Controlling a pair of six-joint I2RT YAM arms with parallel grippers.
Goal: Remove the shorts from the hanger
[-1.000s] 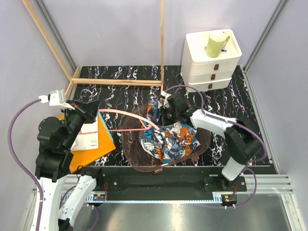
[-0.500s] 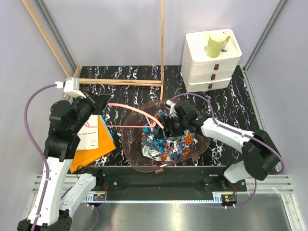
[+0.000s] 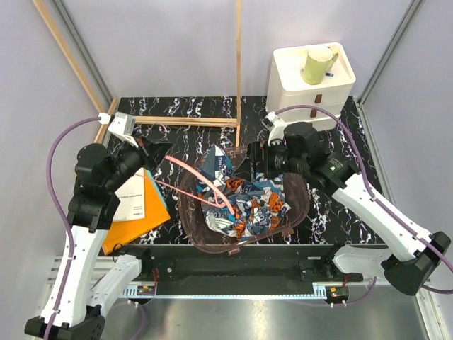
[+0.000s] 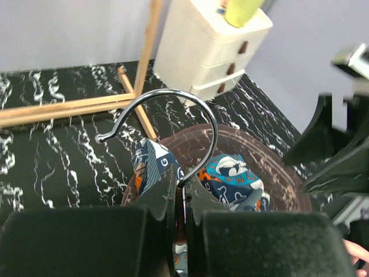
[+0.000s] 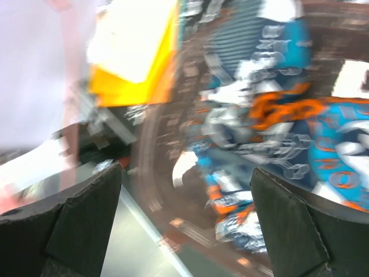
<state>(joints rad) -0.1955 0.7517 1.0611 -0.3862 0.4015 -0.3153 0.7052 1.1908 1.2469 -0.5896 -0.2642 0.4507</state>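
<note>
The printed shorts lie crumpled in a brown tray, also seen in the left wrist view as the shorts. The salmon-pink hanger slants from the left down over the heap, its lower end hanging above the folds. My left gripper is shut on the stem of the shiny metal hook, jaws pressed together at the left gripper. My right gripper hovers open above the tray's back part, holding nothing. Its view is blurred, with the shorts beyond the right gripper.
An orange folder with a white sheet lies left of the tray. A wooden rod frame stands at the back. A white drawer unit with a green mug on top sits back right.
My right gripper opened, let go of the shorts and pulled up and back to the right. The shorts dropped into a heap in the tray. My left arm carried the hook to the right.
</note>
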